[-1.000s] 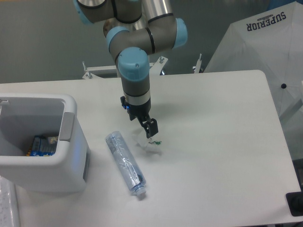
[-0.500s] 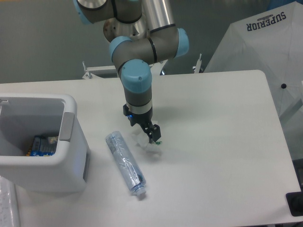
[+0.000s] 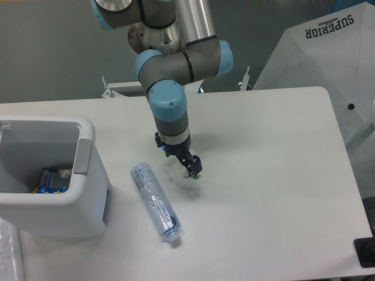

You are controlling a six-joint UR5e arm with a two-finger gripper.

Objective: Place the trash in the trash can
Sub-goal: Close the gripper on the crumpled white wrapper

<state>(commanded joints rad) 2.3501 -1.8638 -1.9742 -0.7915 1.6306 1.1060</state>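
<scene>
While the pincer (image 3: 188, 168) is sitting at the wrapper (image 3: 181, 177), its jaws' spacing being unreadable, it needs a full bite before crossing to the trash can (image 3: 88, 175).

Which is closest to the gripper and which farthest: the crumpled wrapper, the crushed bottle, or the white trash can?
From the gripper:
1. The wrapper, right at the fingertips on the table.
2. The bottle, lying lower left of it.
3. The trash can, farthest, at the table's left edge.
</scene>
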